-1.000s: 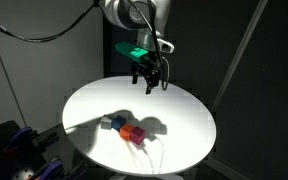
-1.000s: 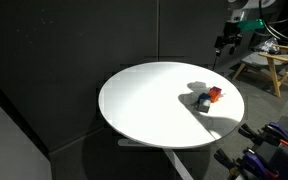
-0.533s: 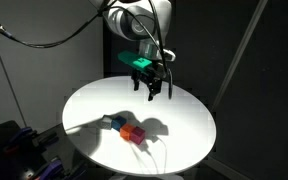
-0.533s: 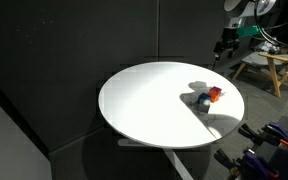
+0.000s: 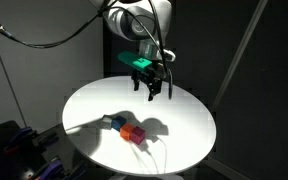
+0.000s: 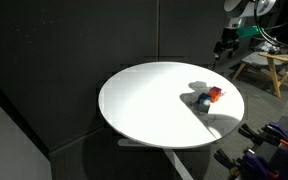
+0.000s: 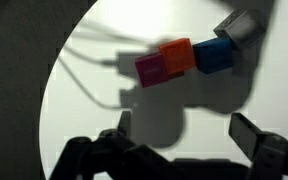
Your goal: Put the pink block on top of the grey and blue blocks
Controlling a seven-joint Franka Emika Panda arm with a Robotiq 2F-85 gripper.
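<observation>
Empty, jaws wide, the end effector point(image 7: 184, 123) hovers above the surface point(image 7: 74, 120), the pink block point(image 7: 151, 70) unlifted at 8 o'clock of the orange block point(image 7: 177, 55), grey and blue blocks point(image 7: 216, 55) at its 2 o'clock: stacking not begun

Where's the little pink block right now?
In the wrist view the pink block lies on the round white table at one end of the row, directly against the orange block.

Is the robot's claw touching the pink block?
Apart. The wrist view shows bare white table between the open gripper and the pink block.
</observation>
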